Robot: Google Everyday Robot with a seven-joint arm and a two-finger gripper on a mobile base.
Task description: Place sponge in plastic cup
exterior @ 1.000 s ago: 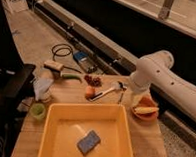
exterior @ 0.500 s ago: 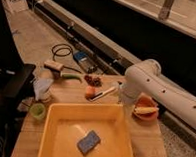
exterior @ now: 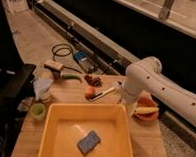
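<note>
The blue sponge (exterior: pixel 88 141) lies flat on the floor of the large yellow tub (exterior: pixel 48 130), near its middle. The light-green plastic cup (exterior: pixel 38 111) stands upright on the wooden table, just left of the tub's far left corner. My white arm comes in from the right. My gripper (exterior: pixel 123 98) points down just beyond the tub's far right corner, well up and right of the sponge and far from the cup. Nothing shows in it.
An orange bowl (exterior: pixel 145 111) holding something yellow sits right of the gripper. A white-handled utensil (exterior: pixel 104 93), an orange fruit (exterior: pixel 89 92), a green item (exterior: pixel 71 77), a tan-and-white block (exterior: pixel 54 66) and a crumpled white bag (exterior: pixel 42 87) lie behind the tub. A dark chair (exterior: pixel 13 83) stands at the left.
My arm has swung left and lower, bringing the gripper closer to the tub's far right corner. The sponge and cup have not moved.
</note>
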